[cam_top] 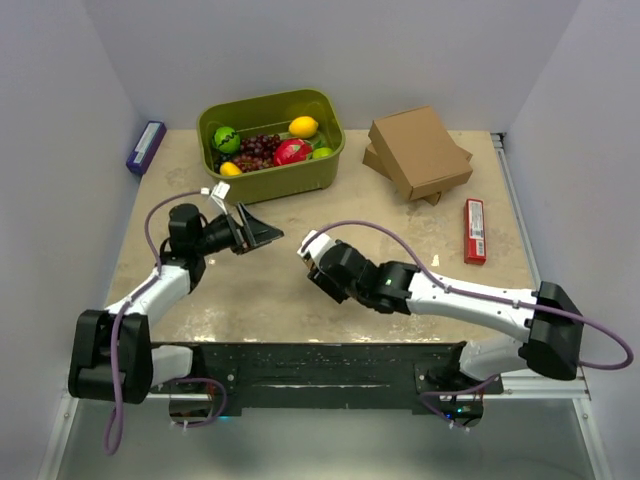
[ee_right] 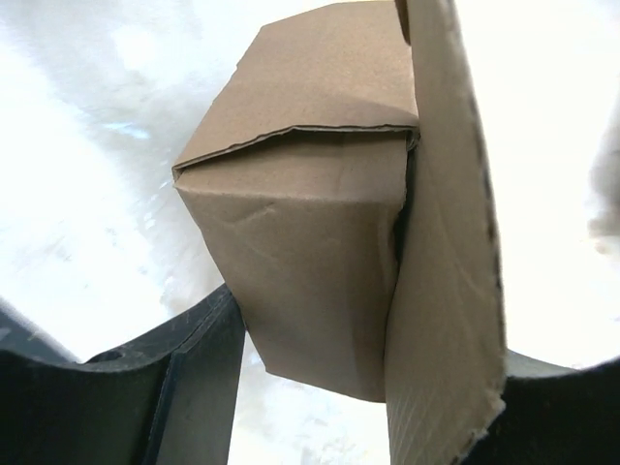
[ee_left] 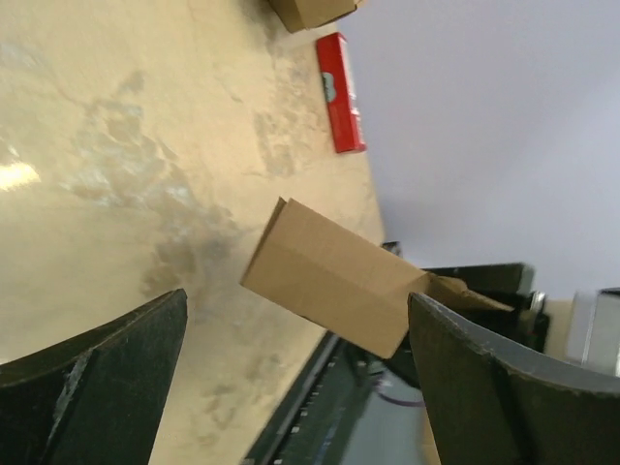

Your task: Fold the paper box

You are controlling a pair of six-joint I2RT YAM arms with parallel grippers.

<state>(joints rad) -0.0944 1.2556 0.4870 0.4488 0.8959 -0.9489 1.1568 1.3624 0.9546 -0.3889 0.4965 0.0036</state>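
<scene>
Two arms are meeting over the middle of the table (cam_top: 290, 295), and only one is carrying anything. The right gripper (ee_right: 368, 397) is pinching the paper box (ee_right: 300, 262) between its fingers (ee_right: 184, 387), and judging by the left wrist view it is holding it clear of the tabletop. The box is looking nearly formed. A top panel is lying folded over, while one long flap (ee_right: 446, 242) is standing loose along the side away from that finger, covering the other finger and sticking out past the tips. The left gripper (cam_top: 264, 233) is gaping wide with nothing in it, its fingers pointing at the box and well apart from it.

To my eye the step in hand is closing that loose flap. Doing it well is going to mean the right fingers gripping firmly without crushing the thin walls. It also means the left gripper coming in with one fingertip flat against the flap's outer face, pushing near the crease rather than the free edge, so the card is bending on its fold line instead of buckling.
</scene>
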